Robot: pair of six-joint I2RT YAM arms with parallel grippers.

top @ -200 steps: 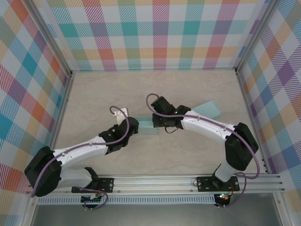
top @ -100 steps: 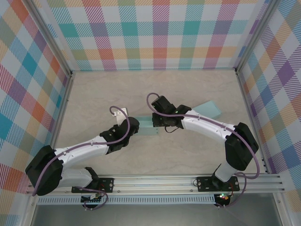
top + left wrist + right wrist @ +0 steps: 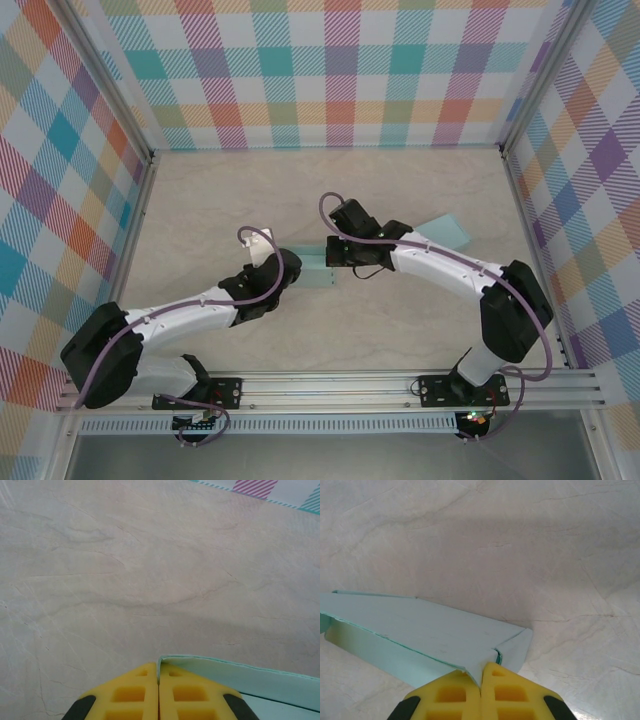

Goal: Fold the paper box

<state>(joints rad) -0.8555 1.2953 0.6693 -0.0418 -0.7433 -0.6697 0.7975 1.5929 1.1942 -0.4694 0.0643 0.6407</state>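
I count two grippers, my left gripper (image 3: 159, 666) and my right gripper (image 3: 480, 673), one paper box (image 3: 318, 271), one separate pale green sheet (image 3: 446, 232), and one table (image 3: 225, 200) beneath them.

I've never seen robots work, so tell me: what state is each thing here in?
Paper box: partly folded, pinched by both hands.
Left hand: shut on paper box.
Right hand: shut on paper box.
Teal sheet: flat on table, untouched.
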